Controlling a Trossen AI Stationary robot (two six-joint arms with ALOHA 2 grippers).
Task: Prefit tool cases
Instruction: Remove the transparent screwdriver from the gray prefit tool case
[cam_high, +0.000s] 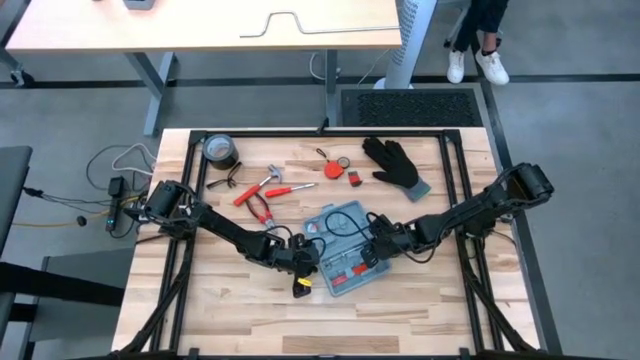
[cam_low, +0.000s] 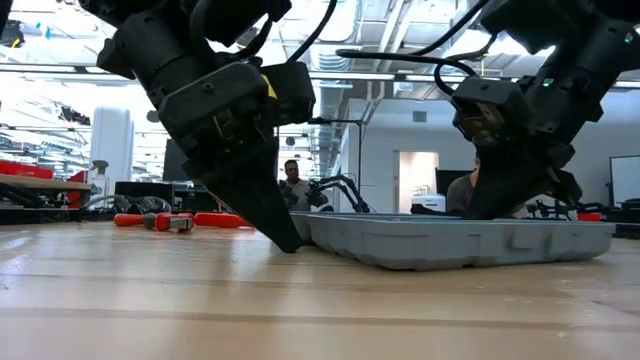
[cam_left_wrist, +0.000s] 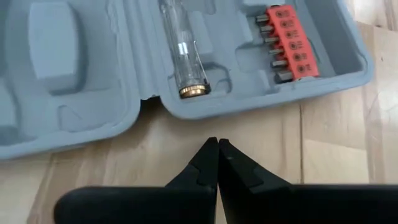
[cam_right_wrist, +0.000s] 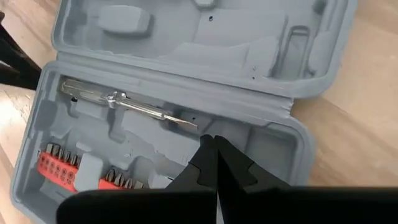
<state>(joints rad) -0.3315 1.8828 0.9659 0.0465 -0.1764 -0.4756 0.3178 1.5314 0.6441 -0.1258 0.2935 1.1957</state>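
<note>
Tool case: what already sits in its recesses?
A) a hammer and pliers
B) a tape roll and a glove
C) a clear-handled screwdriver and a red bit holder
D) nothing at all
C: the left wrist view shows the open tool case holding a clear-handled screwdriver and a red bit holder, while the hammer and pliers lie on the table.

Grey floor (cam_high: 560, 120) surrounds the wooden table (cam_high: 230, 310). A light desk (cam_high: 200, 25) stands beyond it, a black mat (cam_high: 410, 105) alongside. Overhead ceiling lights (cam_low: 370, 25) lit; white walls (cam_low: 390, 140) behind.
</note>
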